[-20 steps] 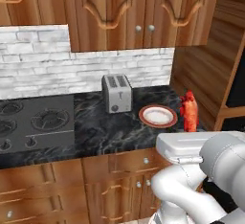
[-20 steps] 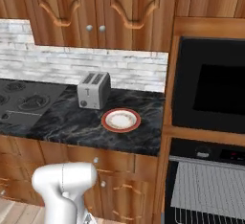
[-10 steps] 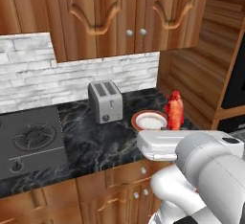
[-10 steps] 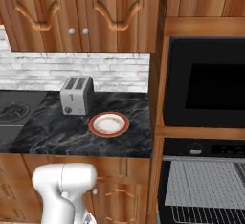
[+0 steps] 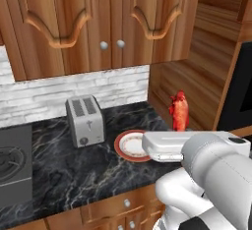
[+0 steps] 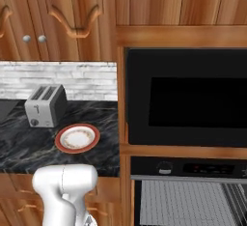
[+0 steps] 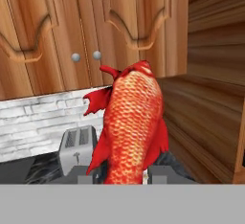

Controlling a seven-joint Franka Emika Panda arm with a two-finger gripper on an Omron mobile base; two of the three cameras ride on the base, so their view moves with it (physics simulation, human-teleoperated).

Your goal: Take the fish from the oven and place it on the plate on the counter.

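The red-orange fish (image 7: 131, 132) stands head-up between my gripper (image 7: 125, 175) fingers, which are shut on its lower body. In the left base view the fish (image 5: 178, 112) pokes up behind my white forearm, above the right end of the counter (image 5: 59, 170) and just right of the plate (image 5: 129, 146). That plate (image 6: 77, 138), white with a reddish-brown rim, lies bare on the black marble counter (image 6: 24, 150) beside the toaster. The oven (image 6: 193, 168) is at the lower right of the right base view, door open, with a wire rack (image 6: 188, 203) showing.
A silver toaster (image 5: 86, 121) (image 6: 46, 105) (image 7: 76, 156) stands left of the plate against the white brick wall. A black stovetop (image 5: 12, 160) sits at the far left. Wooden wall cabinets (image 5: 98, 22) hang overhead. A black glass-fronted unit (image 6: 188, 99) is above the oven.
The whole picture has shifted: the base has moved, so toaster and plate sit further left and look larger. The fish stays in my gripper.
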